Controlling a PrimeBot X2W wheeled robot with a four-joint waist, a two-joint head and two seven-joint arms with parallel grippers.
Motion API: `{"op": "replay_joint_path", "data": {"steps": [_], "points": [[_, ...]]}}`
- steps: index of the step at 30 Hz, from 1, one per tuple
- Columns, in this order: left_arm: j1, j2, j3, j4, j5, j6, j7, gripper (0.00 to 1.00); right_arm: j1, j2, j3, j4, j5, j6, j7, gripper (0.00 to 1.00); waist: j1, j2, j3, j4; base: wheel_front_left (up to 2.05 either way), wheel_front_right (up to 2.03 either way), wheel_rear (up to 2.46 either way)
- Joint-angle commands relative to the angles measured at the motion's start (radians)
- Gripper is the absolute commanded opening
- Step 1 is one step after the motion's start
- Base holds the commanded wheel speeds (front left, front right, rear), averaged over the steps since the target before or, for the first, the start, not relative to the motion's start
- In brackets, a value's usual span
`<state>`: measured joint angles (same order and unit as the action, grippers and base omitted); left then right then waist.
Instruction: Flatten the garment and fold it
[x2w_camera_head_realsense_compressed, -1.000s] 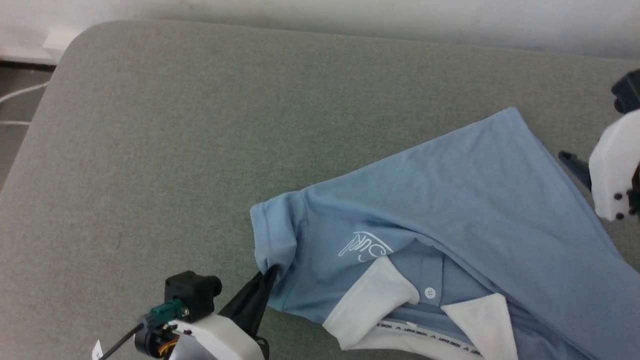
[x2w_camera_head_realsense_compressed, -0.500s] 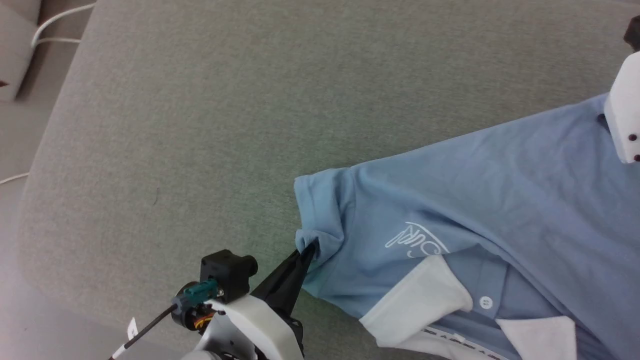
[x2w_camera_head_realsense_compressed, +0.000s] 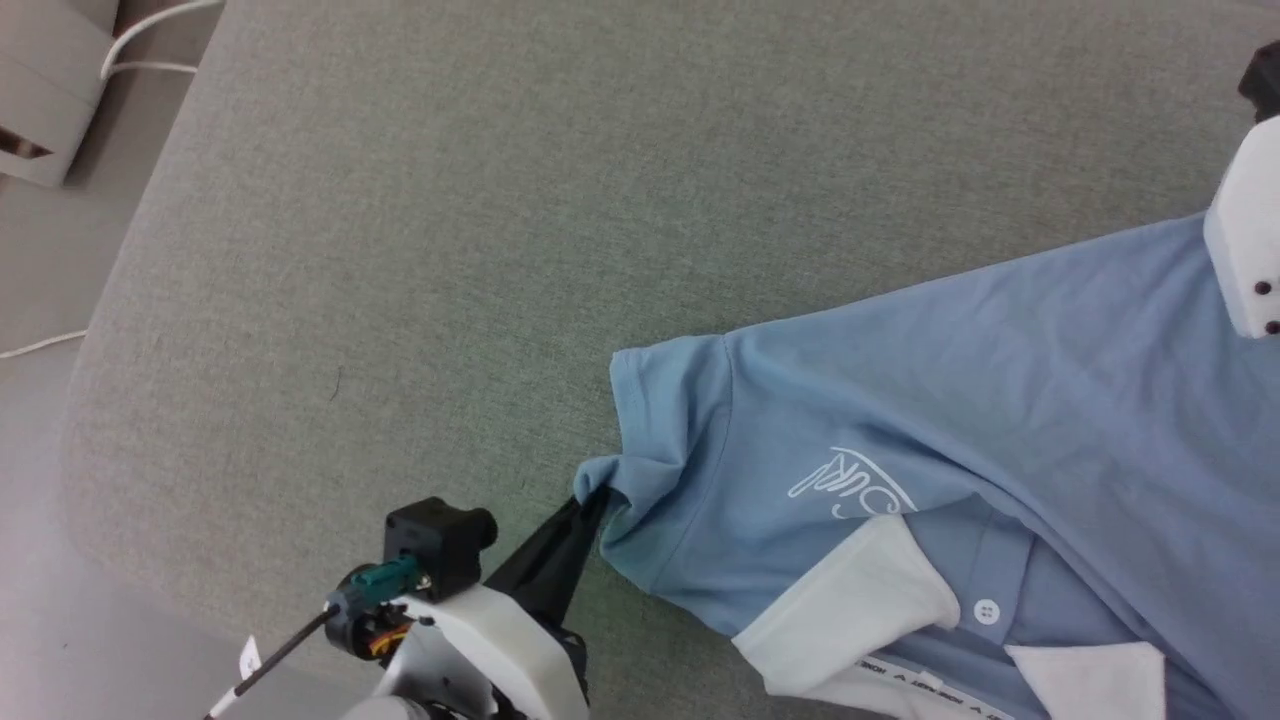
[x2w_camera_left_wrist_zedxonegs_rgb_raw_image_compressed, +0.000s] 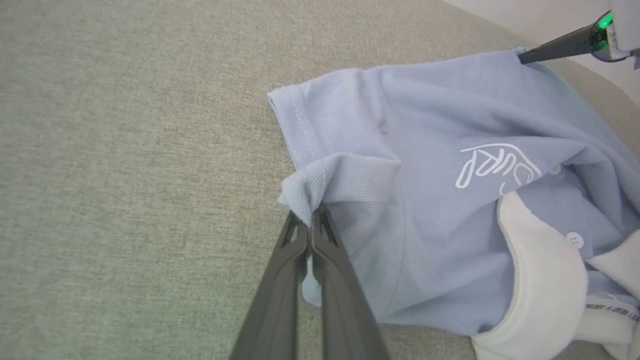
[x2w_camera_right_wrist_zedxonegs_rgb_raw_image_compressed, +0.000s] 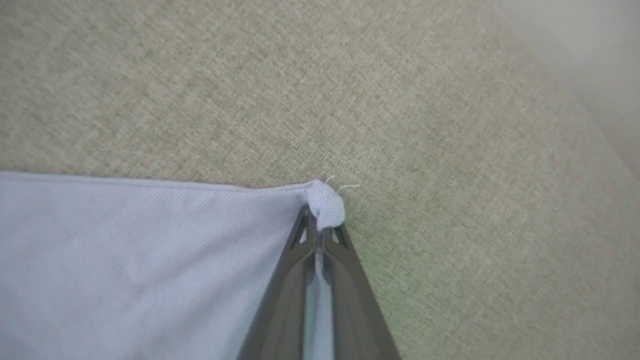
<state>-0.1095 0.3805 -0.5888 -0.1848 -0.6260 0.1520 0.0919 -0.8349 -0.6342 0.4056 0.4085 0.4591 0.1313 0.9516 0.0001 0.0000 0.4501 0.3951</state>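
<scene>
Clamped on the garment (x2w_camera_head_realsense_compressed: 950, 400): left fingers (x2w_camera_left_wrist_zedxonegs_rgb_raw_image_compressed: 302, 250) at the sleeve cuff near the surface's (x2w_camera_head_realsense_compressed: 500, 200) front edge, right fingers (x2w_camera_right_wrist_zedxonegs_rgb_raw_image_compressed: 312, 245) at the far hem corner; long axis running between.

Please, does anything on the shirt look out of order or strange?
Yes. The shirt lies crooked on the grey surface, with part of its body folded over the placket. The sleeve is bunched where the left claw pinches it, and loose threads stick out at the corner in the right claw.
</scene>
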Motion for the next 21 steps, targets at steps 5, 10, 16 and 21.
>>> {"op": "replay_joint_path", "data": {"steps": [5, 10, 16, 21], "points": [[-0.002, 0.043, 0.039, -0.007, 0.003, 0.024, -0.004, 0.0, 0.023, 0.034, 0.026, 0.029, 0.02, -0.001, -0.128, 0.0, -0.0001, 0.0, -0.119, -0.091, 0.0, 0.0, 0.0], [-0.005, 0.103, 0.09, -0.053, 0.015, 0.051, 0.007, 0.0, 0.003, 0.029, 0.038, 0.004, 0.054, -0.001, -0.25, 0.0, -0.0001, 0.0, -0.217, -0.157, 0.0, 0.0, 0.0], [-0.02, 0.175, 0.154, -0.142, 0.034, 0.083, 0.028, 0.0, 0.001, 0.003, 0.056, -0.069, 0.089, -0.001, -0.336, 0.0, -0.0001, 0.0, -0.324, -0.235, 0.0, 0.0, 0.0], [-0.046, 0.232, 0.212, -0.212, 0.055, 0.094, 0.023, 0.0, 0.005, -0.016, 0.059, -0.149, 0.097, -0.001, -0.377, 0.0, -0.0001, 0.0, -0.394, -0.295, 0.0, 0.0, 0.0]]}}
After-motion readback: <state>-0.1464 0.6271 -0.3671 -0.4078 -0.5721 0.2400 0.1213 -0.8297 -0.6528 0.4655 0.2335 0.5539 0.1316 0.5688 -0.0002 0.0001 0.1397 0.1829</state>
